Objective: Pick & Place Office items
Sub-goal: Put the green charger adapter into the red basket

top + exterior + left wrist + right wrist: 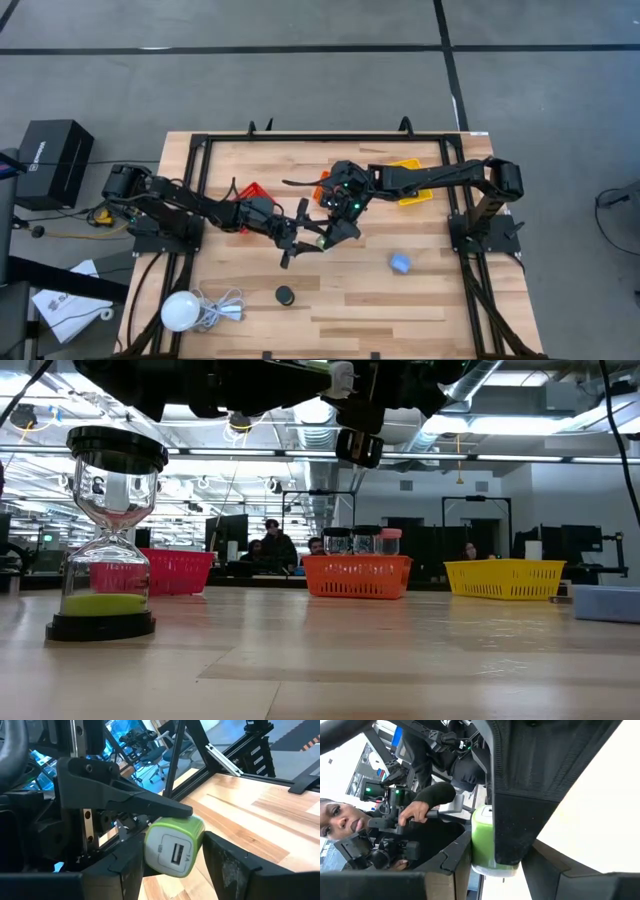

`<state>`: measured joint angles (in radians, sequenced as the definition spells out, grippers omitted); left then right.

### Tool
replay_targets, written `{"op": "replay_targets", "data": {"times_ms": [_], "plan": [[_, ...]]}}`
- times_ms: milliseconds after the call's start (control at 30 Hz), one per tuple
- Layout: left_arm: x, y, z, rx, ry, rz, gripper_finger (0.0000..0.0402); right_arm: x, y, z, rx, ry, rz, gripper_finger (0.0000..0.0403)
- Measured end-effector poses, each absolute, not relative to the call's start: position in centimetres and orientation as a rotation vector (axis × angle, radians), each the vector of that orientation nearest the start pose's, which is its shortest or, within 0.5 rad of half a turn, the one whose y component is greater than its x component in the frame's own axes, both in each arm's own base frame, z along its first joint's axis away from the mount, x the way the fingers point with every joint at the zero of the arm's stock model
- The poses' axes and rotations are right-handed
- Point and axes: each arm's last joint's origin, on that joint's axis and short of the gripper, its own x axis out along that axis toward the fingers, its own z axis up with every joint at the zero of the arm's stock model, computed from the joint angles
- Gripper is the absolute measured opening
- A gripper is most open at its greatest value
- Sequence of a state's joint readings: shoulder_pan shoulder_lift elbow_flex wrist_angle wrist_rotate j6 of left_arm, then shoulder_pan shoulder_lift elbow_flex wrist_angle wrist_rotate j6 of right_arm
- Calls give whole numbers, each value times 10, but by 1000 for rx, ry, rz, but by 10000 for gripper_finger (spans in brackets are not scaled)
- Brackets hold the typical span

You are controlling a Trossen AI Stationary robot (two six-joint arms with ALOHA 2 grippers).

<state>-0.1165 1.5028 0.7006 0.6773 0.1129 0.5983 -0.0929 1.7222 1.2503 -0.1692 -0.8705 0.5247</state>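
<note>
Currently, starting at the left: white globe (pixel 181 311) with its coiled cord sits at the table's front-left corner. Left arm reaches in toward table centre; left gripper (pixel 298 238) sits close beside the right one, and in its wrist view I see its fingers (pixel 122 870) spread apart, either side of a green USB charger (pixel 174 846). The charger's white face with the USB slot points at that camera. Right gripper (pixel 338 228) meets it mid-table, above the wood; its fingers (pixel 512 825) are clamped on the charger (pixel 482 837), one dark pad across its side. So the charger hangs in the air between both grippers. Black-capped hourglass (pixel 285 295) with green sand (pixel 105 603) stands upright near the front edge. Behind: red basket (pixel 165 570), orange basket (pixel 356 576), yellow basket (pixel 505 578). Blue block (pixel 400 264) lies right of centre. People show beyond the table.
</note>
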Motion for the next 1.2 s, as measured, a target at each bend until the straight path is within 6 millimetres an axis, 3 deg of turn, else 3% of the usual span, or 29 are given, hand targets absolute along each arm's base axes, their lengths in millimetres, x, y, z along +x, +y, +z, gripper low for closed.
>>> {"op": "replay_targets", "data": {"times_ms": [1200], "plan": [[309, -38, 220, 542, 73, -215, 170, 373, -21, 254, 755, 765, 601, 157]]}}
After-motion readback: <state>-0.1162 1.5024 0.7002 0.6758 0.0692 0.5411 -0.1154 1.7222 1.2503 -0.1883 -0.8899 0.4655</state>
